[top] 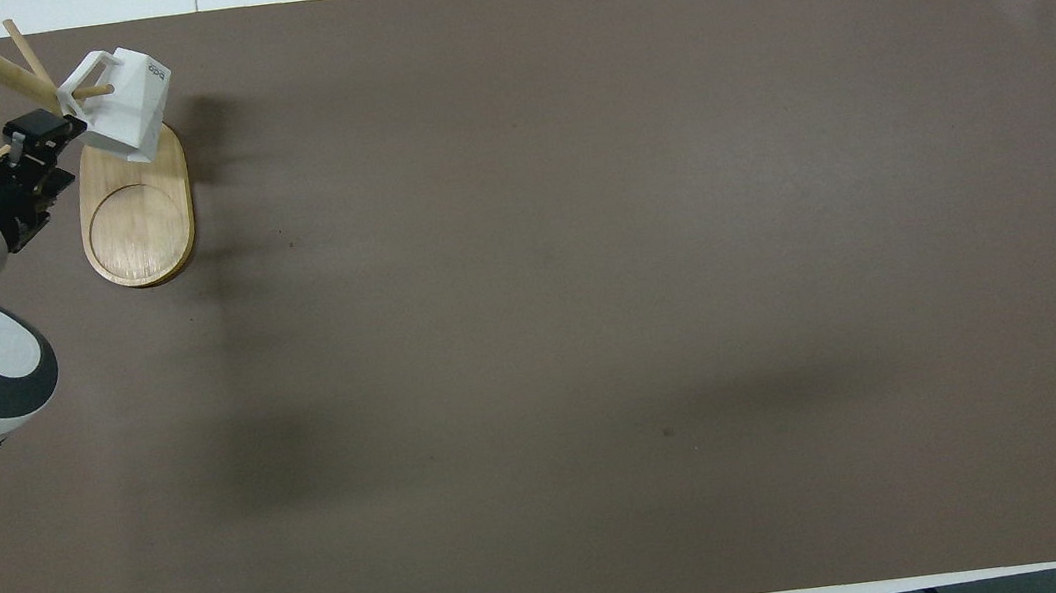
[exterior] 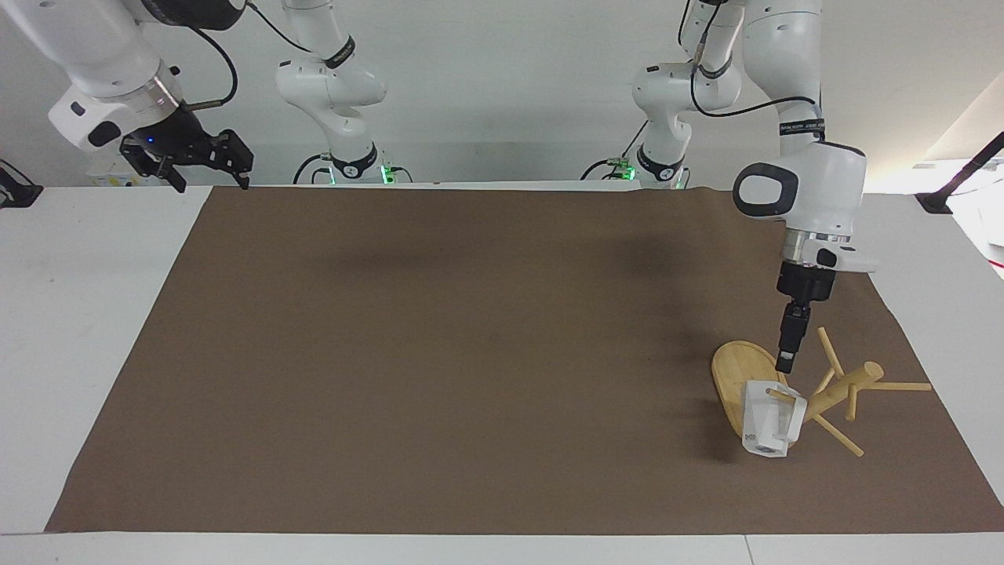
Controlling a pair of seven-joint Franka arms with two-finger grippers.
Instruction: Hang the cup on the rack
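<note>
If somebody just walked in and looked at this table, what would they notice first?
Probably the white cup hanging by its handle on a peg of the wooden rack, at the left arm's end of the brown mat. Just above it hangs the left end effector, off the cup. The right end effector waits up at the other end.
</note>
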